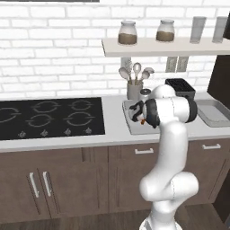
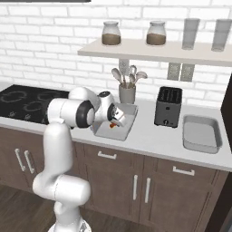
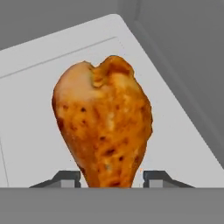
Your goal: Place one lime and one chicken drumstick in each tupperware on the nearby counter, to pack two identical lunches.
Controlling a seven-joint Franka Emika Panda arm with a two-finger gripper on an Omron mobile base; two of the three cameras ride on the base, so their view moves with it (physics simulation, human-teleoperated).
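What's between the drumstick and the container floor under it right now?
Nothing visible. The drumstick hangs between the jaws of the gripper over the bare pale floor of the tupperware, inside its corner rim; no lime shows beneath it.

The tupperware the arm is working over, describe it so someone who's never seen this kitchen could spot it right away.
Start at the grey counter under the wall shelf. Just in front of the utensil holder sits the tupperware, a shallow pale grey rectangular container, with the gripper and an orange-brown drumstick over it. Unlike the similar tray further right, it lies between the stovetop and the black toaster.
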